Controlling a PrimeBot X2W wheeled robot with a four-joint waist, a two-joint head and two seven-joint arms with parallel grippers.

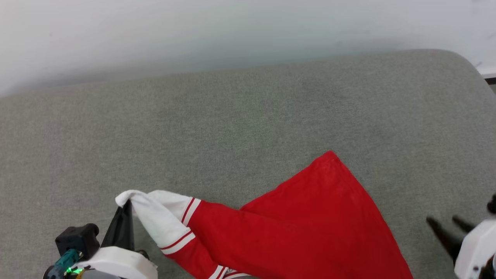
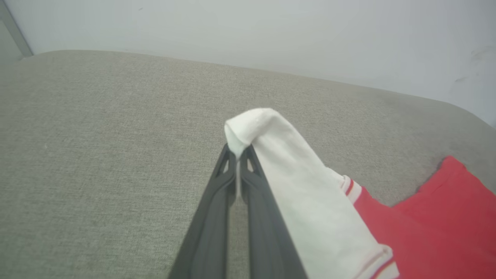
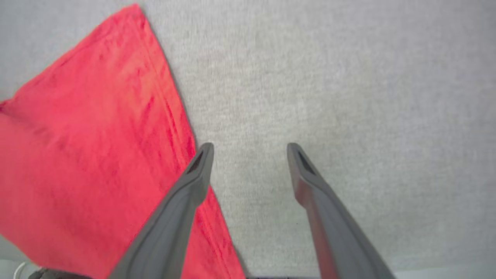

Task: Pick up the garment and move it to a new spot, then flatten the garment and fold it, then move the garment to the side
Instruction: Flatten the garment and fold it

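We pinch garment (image 1: 294, 224) by white sleeve (image 1: 155, 217) tip. Left gripper (image 1: 127, 203) at lower left, jaws pressed together on cloth, likely to draw it taut for flattening. Right gripper (image 1: 441, 219) at lower right, spread and empty, near red edge. Garment lies lower centre on grey cushion (image 1: 232, 116).

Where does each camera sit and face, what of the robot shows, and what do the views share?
Head view: on the head, facing forward and down at the garment on the grey cushion; left gripper lower left, right gripper lower right.
Left wrist view: along the left gripper, shut on the white sleeve.
Right wrist view: along the right gripper, open above the cushion, beside the garment.
Shared: garment and cushion.
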